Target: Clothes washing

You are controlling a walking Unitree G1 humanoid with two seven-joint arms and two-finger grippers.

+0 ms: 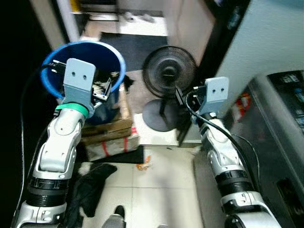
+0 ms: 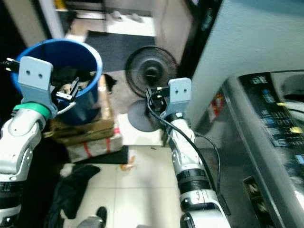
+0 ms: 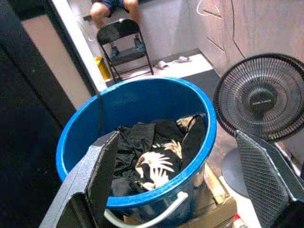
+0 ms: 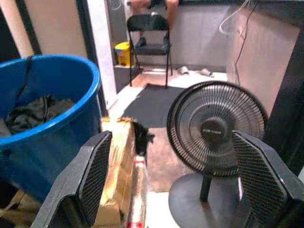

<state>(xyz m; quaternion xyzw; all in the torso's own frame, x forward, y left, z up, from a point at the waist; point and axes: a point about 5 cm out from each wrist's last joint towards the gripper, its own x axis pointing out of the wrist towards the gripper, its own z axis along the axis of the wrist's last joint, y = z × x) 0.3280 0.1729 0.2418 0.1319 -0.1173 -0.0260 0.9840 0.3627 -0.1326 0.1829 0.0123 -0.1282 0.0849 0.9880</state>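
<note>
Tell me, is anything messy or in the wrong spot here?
Yes. A dark piece of clothing lies crumpled on the floor tiles, outside the blue bucket where the other clothes sit. Small orange scraps are scattered on the tiles nearby.

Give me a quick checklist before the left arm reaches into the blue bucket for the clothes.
1. Left gripper open: ok, fingers spread wide.
2. Left gripper lined up with the bucket: ok, it sits at the near rim, looking in.
3. Clothes in reach: ok, a dark pile with a printed piece lies in the bucket bottom.
4. Nothing held yet: ok, both grippers carry nothing; right gripper is open, facing the fan.
5. Bucket steady: cannot tell, it stands on cardboard boxes.
6. Washer ready on the robot's right: cannot tell, its lid state is unclear.
</note>
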